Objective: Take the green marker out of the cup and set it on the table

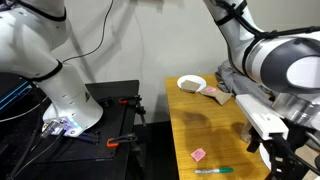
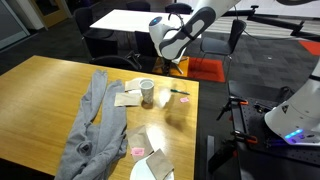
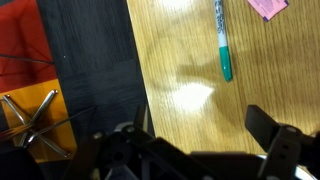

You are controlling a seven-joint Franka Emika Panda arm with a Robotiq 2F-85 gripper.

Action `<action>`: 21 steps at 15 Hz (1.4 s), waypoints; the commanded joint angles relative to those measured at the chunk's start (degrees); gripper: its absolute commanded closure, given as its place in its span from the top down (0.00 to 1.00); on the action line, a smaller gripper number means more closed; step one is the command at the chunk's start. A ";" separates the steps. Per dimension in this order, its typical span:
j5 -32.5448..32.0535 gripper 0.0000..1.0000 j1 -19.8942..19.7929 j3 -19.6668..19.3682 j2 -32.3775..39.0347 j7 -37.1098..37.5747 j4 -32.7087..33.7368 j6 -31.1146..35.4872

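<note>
Green marker (image 3: 222,40) is lying flat on the table (image 3: 180,60) near its edge, just beside the pink scrap (image 3: 268,6) and well apart from the cup (image 2: 147,92). Gripper (image 3: 200,150) is spread wide with nothing in it. We wouldn't call this done yet; the gripper is still well above the table.

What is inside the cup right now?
Nothing sticks out of the cup; the green marker lies flat on the table near the pink scrap. The cup's bottom is too small to make out.
</note>
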 commanded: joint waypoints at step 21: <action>5.81 1.00 -1.79 7.01 -28.16 -11.39 -15.85 8.60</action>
